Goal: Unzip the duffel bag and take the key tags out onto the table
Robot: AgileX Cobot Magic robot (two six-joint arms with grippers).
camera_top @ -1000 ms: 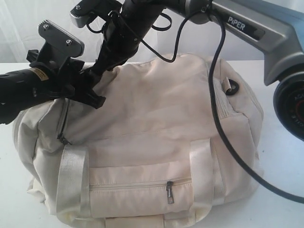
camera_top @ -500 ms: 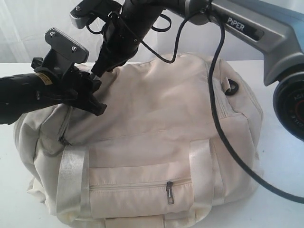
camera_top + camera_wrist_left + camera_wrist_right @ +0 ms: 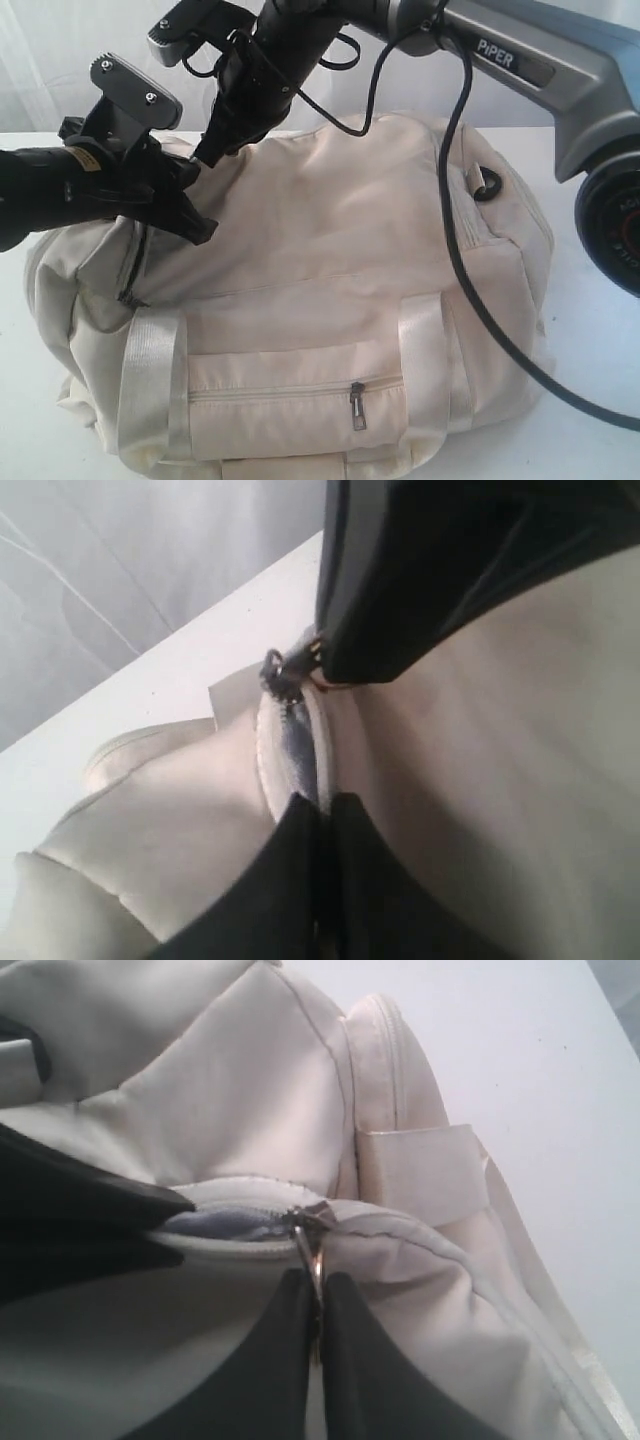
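Pinching the zip pull (image 3: 312,1232), the right gripper (image 3: 316,1282) has its fingers closed tight on the metal tab. Just beside it, the left gripper (image 3: 325,815) is clamped on the cream fabric along the zip, its fingers almost touching. Between the two grippers a short grey-blue strip shows in the zip line. Both work at the upper left end of the bag (image 3: 350,230) in the exterior view. The bag sits on the white table (image 3: 25,430), its front pocket zipped shut.

The white lettering "PIPER" is showing on the grey link of the right arm (image 3: 560,75); the left arm's (image 3: 40,190) yellow sticker (image 3: 78,155) is reading as a blur.
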